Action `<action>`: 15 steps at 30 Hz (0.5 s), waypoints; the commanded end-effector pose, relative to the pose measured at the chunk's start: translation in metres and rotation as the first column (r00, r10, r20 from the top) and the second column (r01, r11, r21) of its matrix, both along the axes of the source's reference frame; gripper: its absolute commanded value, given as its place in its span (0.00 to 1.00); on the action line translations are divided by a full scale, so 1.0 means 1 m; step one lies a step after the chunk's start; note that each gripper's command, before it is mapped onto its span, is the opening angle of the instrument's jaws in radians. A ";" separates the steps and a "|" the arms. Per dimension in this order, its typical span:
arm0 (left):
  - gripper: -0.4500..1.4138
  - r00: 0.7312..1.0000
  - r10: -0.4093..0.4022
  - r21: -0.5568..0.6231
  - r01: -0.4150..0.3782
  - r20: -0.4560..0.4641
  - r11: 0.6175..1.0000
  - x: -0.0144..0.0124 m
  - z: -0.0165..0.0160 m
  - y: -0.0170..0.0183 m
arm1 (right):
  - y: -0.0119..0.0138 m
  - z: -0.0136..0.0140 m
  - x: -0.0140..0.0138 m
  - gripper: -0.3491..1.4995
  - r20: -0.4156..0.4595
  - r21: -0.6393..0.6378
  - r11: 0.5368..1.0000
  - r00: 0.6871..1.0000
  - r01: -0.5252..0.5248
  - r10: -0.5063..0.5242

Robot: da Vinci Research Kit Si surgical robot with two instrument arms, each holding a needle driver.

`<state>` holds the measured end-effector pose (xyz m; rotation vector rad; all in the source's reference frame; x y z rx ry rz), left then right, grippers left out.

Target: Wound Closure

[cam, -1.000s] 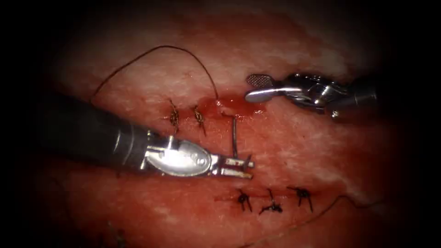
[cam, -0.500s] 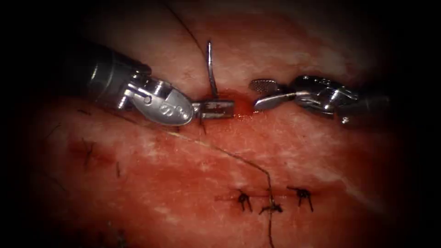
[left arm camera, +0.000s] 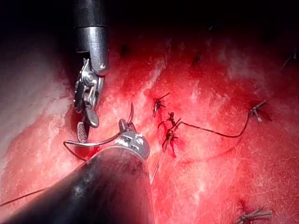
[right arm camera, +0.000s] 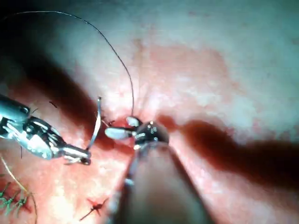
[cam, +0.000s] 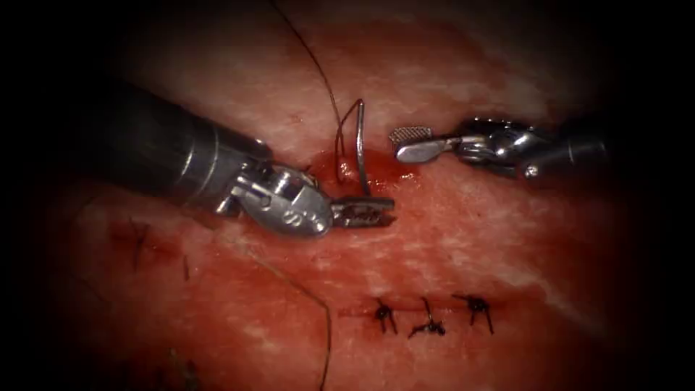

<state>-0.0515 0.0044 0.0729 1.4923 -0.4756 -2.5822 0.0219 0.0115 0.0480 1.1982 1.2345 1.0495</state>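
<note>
Left end effector (cam: pixel 365 212), the larger shape in the endoscope view, is clamped on the needle (cam: pixel 360 145) near one end, its curve standing free above the tissue (cam: pixel 470 239) over the red fluid (cam: pixel 376 170) at the cut. Right end effector (cam: pixel 411 143) sits just right of the needle, jaws apart, holding nothing. Thread (cam: pixel 318 69) trails upward from the cut.
</note>
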 end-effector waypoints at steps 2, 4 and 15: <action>0.00 1.000 0.003 0.001 -0.003 0.002 1.000 -0.0005 0.0006 -0.0006 | -0.0010 0.0005 0.0010 0.51 -0.032 0.027 1.000 0.999 0.007 -0.006; 0.00 1.000 0.005 0.001 -0.005 0.004 1.000 -0.0006 0.0005 -0.0007 | -0.0013 0.0005 0.0015 0.51 -0.060 0.037 0.999 0.998 0.014 -0.012; 0.00 1.000 0.022 -0.014 -0.022 0.008 1.000 -0.0013 0.0005 -0.0012 | -0.0021 0.0000 0.0052 0.55 -0.140 0.052 0.998 0.990 0.024 -0.016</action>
